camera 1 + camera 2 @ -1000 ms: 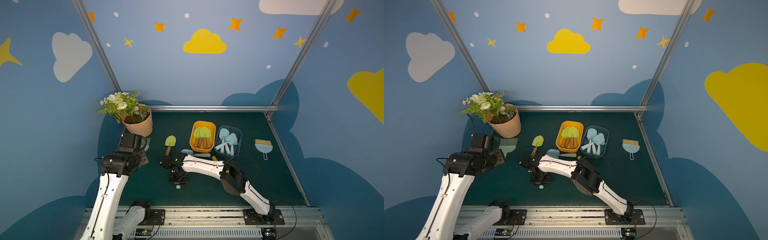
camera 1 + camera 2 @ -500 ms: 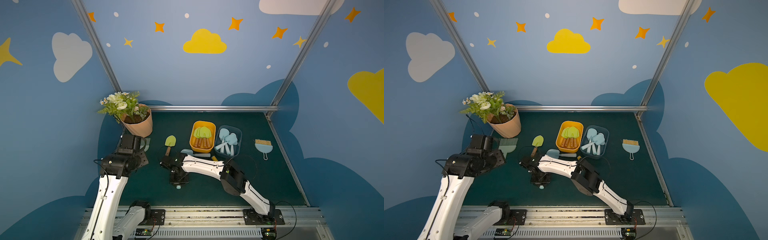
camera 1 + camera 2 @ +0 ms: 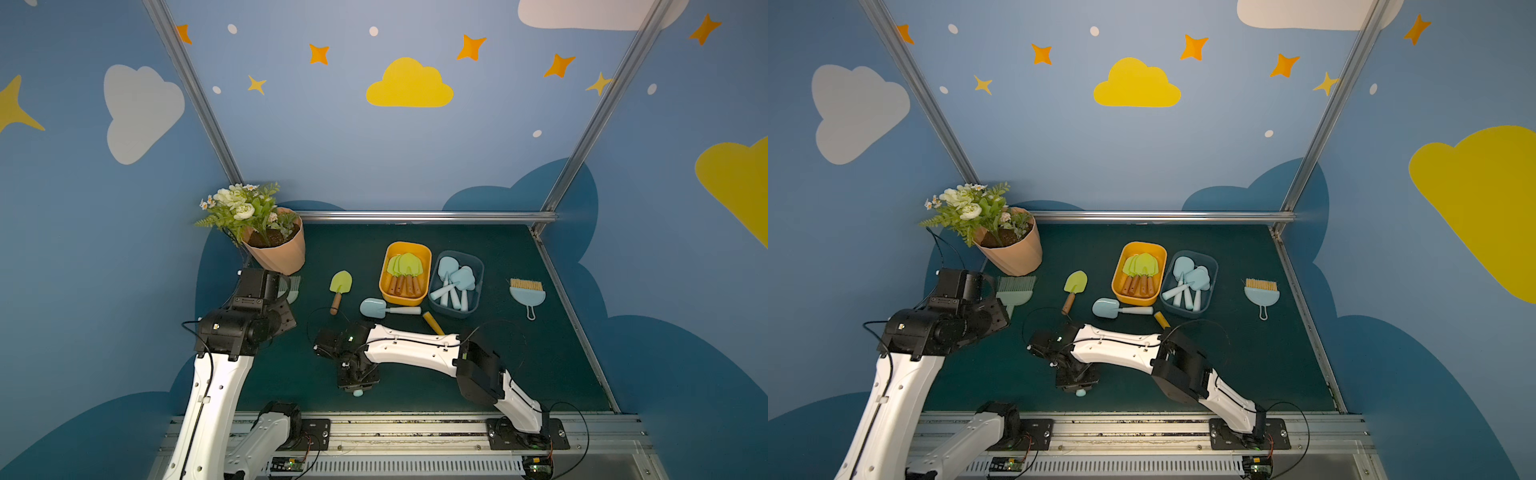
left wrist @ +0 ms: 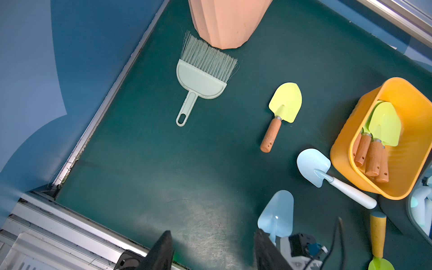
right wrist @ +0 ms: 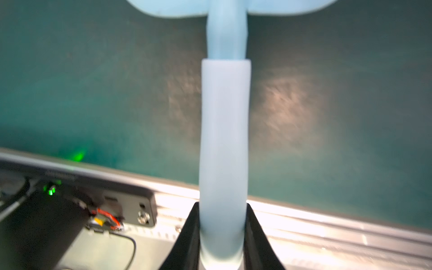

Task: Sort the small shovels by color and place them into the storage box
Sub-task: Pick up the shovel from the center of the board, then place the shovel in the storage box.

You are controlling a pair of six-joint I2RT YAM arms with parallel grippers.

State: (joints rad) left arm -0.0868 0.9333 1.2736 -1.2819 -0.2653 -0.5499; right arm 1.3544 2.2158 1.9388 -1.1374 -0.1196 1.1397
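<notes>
My right gripper (image 5: 223,207) is shut on the pale handle of a light blue shovel (image 5: 224,131), held low over the mat near the front rail; its blade (image 4: 277,215) shows in the left wrist view. My left gripper (image 4: 212,233) hangs open and empty at the left. Three shovels lie loose: a lime-green one with a brown handle (image 3: 340,289), a light blue one (image 3: 384,308), and an orange-handled one (image 3: 433,323) partly under my right arm. The orange box (image 3: 409,245) holds green shovels, and the grey-blue box (image 3: 455,313) holds light blue ones.
A peach flower pot (image 3: 276,249) stands at the back left, with a grey-green brush (image 4: 203,72) lying in front of it. A light blue brush with tan bristles (image 3: 527,293) lies right of the boxes. A metal rail (image 3: 395,424) runs along the front edge.
</notes>
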